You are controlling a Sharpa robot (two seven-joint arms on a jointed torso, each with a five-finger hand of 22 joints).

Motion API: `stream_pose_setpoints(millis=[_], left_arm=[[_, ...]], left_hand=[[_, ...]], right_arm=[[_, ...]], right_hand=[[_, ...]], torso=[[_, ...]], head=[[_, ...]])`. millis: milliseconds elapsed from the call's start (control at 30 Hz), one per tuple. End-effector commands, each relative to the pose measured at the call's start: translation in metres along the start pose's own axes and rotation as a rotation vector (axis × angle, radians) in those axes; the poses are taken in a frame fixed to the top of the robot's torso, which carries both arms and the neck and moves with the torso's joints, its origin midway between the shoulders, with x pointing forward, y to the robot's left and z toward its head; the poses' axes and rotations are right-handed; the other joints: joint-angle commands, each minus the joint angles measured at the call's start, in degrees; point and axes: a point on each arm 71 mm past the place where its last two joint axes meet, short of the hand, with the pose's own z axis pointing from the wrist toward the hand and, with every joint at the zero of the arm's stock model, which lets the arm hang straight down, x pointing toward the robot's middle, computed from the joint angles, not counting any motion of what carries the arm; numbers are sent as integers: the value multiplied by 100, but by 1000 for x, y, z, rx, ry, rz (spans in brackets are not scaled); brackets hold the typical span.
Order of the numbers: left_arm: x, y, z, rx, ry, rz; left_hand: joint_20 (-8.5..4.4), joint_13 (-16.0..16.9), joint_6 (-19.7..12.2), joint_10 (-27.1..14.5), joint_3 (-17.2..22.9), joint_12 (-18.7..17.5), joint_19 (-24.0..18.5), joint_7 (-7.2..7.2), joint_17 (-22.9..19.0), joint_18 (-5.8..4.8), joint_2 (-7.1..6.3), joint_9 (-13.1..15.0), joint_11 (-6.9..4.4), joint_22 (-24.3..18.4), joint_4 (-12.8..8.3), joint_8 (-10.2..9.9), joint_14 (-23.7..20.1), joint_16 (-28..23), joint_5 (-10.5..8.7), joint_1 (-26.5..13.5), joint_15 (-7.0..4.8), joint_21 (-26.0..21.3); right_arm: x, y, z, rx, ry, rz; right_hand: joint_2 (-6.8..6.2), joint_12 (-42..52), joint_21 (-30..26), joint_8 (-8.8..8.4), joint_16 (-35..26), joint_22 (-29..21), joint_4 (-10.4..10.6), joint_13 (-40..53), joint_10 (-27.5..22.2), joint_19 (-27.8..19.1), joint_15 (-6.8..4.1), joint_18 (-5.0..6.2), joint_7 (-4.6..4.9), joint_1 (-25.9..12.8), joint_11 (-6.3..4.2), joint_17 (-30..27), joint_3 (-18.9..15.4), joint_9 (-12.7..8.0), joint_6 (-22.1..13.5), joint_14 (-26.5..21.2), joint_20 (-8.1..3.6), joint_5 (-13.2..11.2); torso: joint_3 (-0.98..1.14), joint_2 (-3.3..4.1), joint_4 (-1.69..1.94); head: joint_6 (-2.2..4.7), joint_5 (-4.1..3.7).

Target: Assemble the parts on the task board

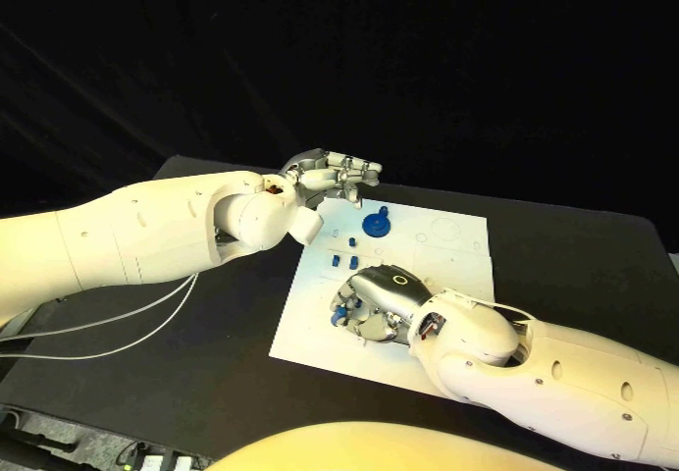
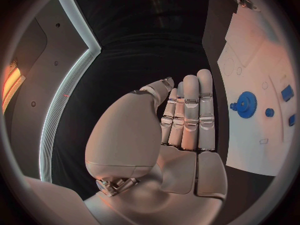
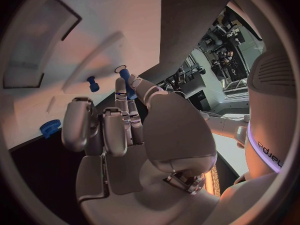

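1. Right hand (image 1: 380,306) is lowered over the near part of the task board (image 1: 445,257), fingers curled down; in the right wrist view a slim blue peg (image 3: 127,81) is seen pinched between a fingertip and the thumb, its far end close to a small circle drawn on the board.
2. Left hand (image 1: 329,174) is held above the board's far corner, fingers straight and close together, nothing in it; in the left wrist view the flat palm (image 2: 181,130) is turned away from the board.
3. A blue gear (image 1: 375,224) is seated on the far half of the board, and small blue pieces (image 1: 339,260) lie between it and the right hand. A second short blue peg (image 3: 93,84) is seen standing on the board just beside the held one.
4. The peg is judged to be light, rigid moulded plastic, smooth enough to slip or pivot under a fingertip pinch; it is unlikely to break, but could be flicked away if squeezed off-centre.
5. A hold near the upper end is judged best, so that the lower end is left free to be set on the drawn circle and the peg can be kept upright.
6. The gear is judged stiff and light; it would best be taken by its toothed rim, where grip is offered, not by its flat face.
7. The board is thin and could be shifted if a peg is pressed down at a slant.
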Motion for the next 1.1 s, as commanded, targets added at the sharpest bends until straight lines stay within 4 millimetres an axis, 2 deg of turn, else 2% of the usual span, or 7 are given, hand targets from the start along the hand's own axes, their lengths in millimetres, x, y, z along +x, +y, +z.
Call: stream_pose_setpoints(millis=[33, 333, 867, 1033, 1100], left_arm=[[3, -1, 0, 4, 23, -5], [1, -1, -1, 2, 21, -4], [2, -1, -1, 2, 21, -4], [2, -1, -1, 3, 23, -5], [2, -1, -1, 3, 24, -5]], left_hand=[[50, -6, -46, -43, -38, 40, -3, 4, -8, 83, 11, 6, -2, -6, 8, 1, -36, -36, -11, -11, 15, -39], [51, -7, -51, -49, -42, 47, -2, 4, -10, 84, 11, 6, -2, -10, 9, 4, -37, -38, -12, -13, 15, -45], [51, -7, -51, -49, -42, 47, -2, 4, -10, 84, 11, 6, -2, -10, 9, 4, -37, -38, -12, -13, 15, -45], [51, -7, -51, -49, -42, 47, -2, 4, -10, 84, 11, 6, -2, -10, 9, 4, -37, -38, -12, -13, 15, -45], [51, -7, -51, -49, -42, 47, -2, 4, -10, 84, 11, 6, -2, -10, 9, 4, -37, -38, -12, -13, 15, -45]], right_arm=[[2, -2, 0, 11, 19, -35], [4, -7, -1, 32, 46, -62], [7, -2, 2, 23, 71, -74], [7, -1, 4, 24, 74, -76], [8, -1, 4, 27, 76, -77]], right_hand=[[5, -39, -40, 93, -24, 571, 7, 9, 16, -21, -42, -57, -51, 8, 9, -9, 36, 163, 95, 295, -25, 28], [4, -41, -35, 93, -22, 574, 8, 9, 17, -19, -42, -59, -49, 6, 11, -6, 35, 164, 94, 295, -25, 28], [-4, -45, -32, 94, -20, 577, 7, 11, 19, -18, -40, -60, -48, 0, 13, -4, 30, 168, 94, 295, -25, 23], [-40, -77, -70, 74, -33, 565, 17, 15, 2, -34, -29, -54, -27, -42, 28, -28, 9, 172, 49, 290, -20, -3], [-66, -103, -76, -1, -28, 567, 37, 20, -20, -37, -12, -55, 20, -84, 55, -24, -2, 151, -80, 291, -11, -9]], torso=[[1, 1, 1], [0, 0, -4], [-2, 2, -1], [-2, -1, 0], [-3, -1, 2]], head=[[-4, -4], [-25, 9], [-42, 13], [-39, 9], [-37, 8]])
